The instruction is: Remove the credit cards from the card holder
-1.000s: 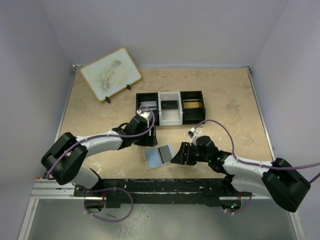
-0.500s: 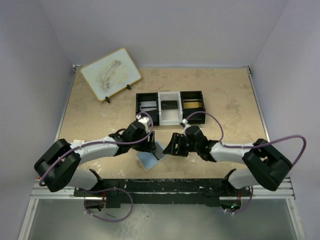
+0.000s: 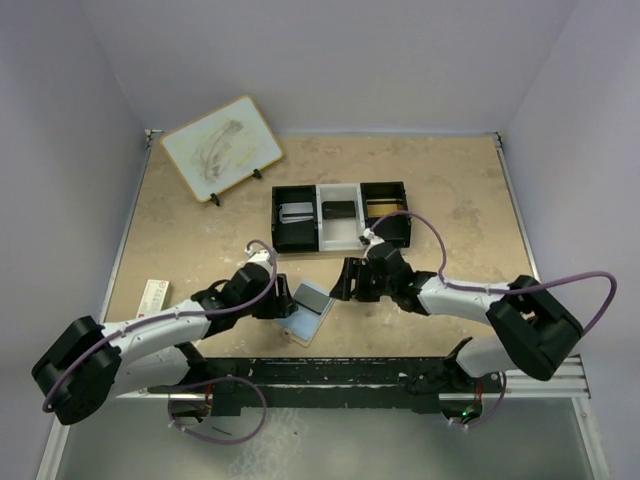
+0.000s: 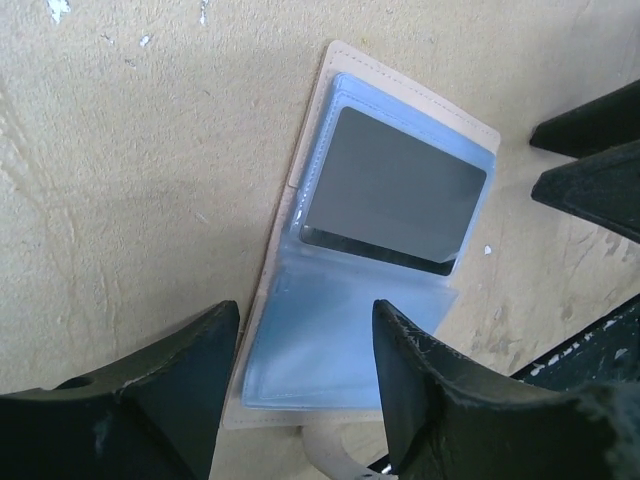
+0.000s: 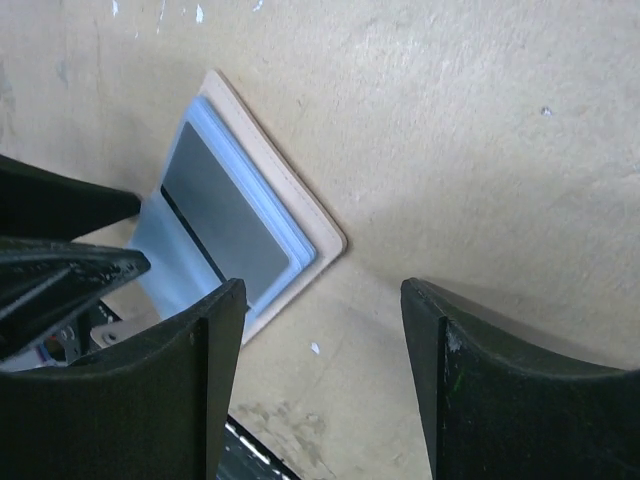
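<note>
Card holder (image 3: 303, 322) is lying open on the tabletop (image 3: 200, 240). Grey credit card (image 4: 395, 190) is sitting in its far pocket; the near pocket looks empty. Left gripper (image 4: 305, 320) is released, straddling the holder's near half and grasping nothing. Right gripper (image 5: 322, 290) is also released, hovering off the holder's far-right corner.

Risks: the sleeve is gripping the card, so pulling likely drags the whole unpinned holder. The thin card edge could also slip from the fingers.

Versus a second ago: the left has come across from the tray (image 3: 275, 215) beyond the holder. The right has shifted from the holder's right edge, and the holder has rotated slightly.
</note>
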{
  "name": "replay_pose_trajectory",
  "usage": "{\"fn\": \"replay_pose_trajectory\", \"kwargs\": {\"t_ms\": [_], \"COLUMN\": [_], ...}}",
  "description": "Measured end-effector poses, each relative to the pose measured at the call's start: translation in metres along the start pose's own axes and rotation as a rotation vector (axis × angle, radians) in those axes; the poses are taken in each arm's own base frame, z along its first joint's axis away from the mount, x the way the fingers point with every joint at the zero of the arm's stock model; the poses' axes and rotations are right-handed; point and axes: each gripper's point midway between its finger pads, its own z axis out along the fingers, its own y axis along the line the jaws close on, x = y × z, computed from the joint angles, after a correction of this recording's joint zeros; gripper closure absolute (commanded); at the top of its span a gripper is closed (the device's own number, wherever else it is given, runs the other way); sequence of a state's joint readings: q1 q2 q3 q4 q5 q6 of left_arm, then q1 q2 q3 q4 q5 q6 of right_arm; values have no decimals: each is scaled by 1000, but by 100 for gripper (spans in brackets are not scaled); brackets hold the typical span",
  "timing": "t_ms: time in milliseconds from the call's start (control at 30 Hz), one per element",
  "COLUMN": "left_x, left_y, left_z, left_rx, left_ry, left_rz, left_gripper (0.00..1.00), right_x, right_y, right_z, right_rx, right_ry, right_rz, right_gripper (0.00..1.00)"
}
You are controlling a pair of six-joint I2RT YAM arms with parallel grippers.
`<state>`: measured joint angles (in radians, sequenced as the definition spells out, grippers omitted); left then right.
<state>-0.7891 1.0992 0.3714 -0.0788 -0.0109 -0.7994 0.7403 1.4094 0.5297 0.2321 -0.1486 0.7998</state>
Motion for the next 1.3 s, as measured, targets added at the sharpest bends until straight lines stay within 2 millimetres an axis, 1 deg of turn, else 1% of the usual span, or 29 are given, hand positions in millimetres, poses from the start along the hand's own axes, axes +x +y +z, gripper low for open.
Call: {"fn": "replay_pose_trajectory", "kwargs": {"t_ms": [100,200,300,367,433,600,867,967,1033,1067,1100,1167,1200,1267,1300], "left_x": [2,5,11,18,25,46,65,73,80,83,84,82,77,63,54], "left_y": [1,-2,-9,-15,-22,-43,-89,-112,-124,-128,-132,-133,-132,-131,-131], "left_z": [-1,0,1,2,1,0,15,22,22,20,18,13,10,0,-7], "left_rx": [14,33,57,69,75,106,189,213,226,233,239,236,227,218,219], "left_ry": [-15,-16,-1,12,19,27,-43,-58,-64,-69,-76,-98,-117,-166,-197], "left_rz": [-34,-55,-57,-48,-25,6,10,32,56,65,73,79,77,59,40], "left_gripper": [55,58,63,64,64,64,62,61,61,61,61,61,63,72,74], "right_x": [9,14,16,14,8,-12,-13,-19,-23,-25,-29,-41,-45,-52,-52], "right_y": [0,9,17,23,27,29,23,12,5,4,6,16,21,34,40], "right_z": [-3,0,6,10,16,30,30,24,15,10,4,-9,-14,-23,-26], "right_rx": [-50,-128,-177,-195,-185,-111,-64,16,72,83,86,64,47,-11,-41], "right_ry": [-3,6,24,36,46,55,96,78,58,47,30,-22,-44,-91,-103], "right_rz": [4,15,21,20,14,-44,-150,-165,-165,-165,-163,-159,-155,-139,-126], "right_gripper": [35,36,37,37,37,37,37,39,42,43,45,49,52,60,65]}}
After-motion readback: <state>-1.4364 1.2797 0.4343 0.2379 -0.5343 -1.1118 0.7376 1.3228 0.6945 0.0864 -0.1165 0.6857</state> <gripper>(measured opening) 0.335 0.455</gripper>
